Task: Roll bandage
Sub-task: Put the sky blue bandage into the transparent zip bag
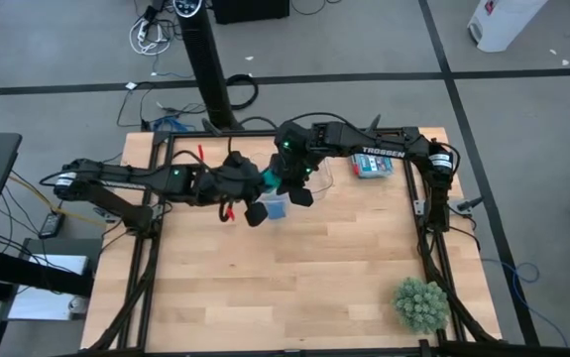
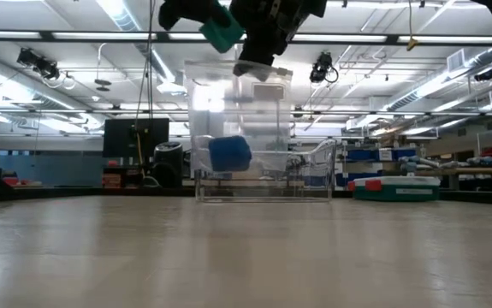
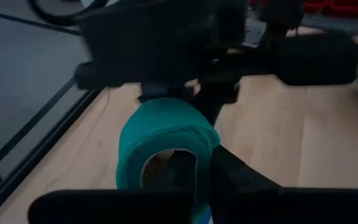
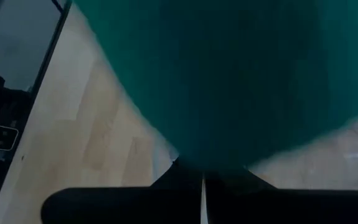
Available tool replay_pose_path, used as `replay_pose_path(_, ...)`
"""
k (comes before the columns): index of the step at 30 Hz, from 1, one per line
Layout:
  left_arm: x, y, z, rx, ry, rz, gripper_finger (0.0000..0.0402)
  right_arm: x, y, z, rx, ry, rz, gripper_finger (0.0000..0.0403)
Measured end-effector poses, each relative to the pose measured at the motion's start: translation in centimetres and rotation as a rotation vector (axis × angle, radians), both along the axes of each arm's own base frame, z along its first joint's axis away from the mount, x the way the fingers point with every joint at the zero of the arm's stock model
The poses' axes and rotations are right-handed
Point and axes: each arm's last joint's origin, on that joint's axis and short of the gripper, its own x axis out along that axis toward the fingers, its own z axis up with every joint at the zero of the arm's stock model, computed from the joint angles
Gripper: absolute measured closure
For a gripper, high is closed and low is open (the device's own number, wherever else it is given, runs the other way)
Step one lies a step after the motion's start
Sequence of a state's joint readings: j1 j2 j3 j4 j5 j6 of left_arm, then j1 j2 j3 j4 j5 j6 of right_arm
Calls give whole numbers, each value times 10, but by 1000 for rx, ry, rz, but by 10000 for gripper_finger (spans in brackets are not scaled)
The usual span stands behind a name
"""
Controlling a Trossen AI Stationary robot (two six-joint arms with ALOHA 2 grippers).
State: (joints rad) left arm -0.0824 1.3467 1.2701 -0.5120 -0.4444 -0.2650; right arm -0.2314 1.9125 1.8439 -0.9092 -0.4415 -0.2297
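Note:
The teal bandage (image 1: 270,178) is a small coil held high above the table's far middle, seen at the top of the low view (image 2: 222,32). My left gripper (image 1: 261,186) comes at it from the left and is shut on the coil (image 3: 166,134). My right gripper (image 1: 285,183) comes from the right; its fingers (image 4: 202,186) are shut, and teal cloth (image 4: 228,74) fills its wrist view down to the fingertips. My left gripper has one finger (image 3: 182,168) inside the coil's hollow core and the other (image 3: 241,180) outside, pinching the coil's wall (image 3: 205,149) between them. The coil is lifted clear of the table, its open end toward the wrist camera. My right gripper's shut fingertips meet the teal cloth (image 4: 203,158) at its lower edge. Which part of the bandage they have is hidden by the cloth itself. The bandage hangs clear of the table.
Below the grippers a blue roll hangs in a clear bag, in front of a clear container (image 2: 263,128) that stands on the table. A teal and red box (image 1: 372,164) lies at the far right, a green plant ball (image 1: 421,304) at the near right corner. Bare wood (image 1: 285,288) covers the near half.

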Motion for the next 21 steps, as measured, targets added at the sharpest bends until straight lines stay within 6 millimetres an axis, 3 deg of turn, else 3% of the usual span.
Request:
replay_pose_path(7, 10, -2, -8, -9, 11, -16, 377, -1, -2, 0, 34, 21, -39, 403)
replay_pose_path(16, 8, -4, -7, 36, 37, -11, 377, -7, -23, 0, 181, 61, -166, 403)
replay_pose_path(21, 7, -4, -13, 56, 88, -5, 376, -9, -26, 1, 255, 60, -136, 403)
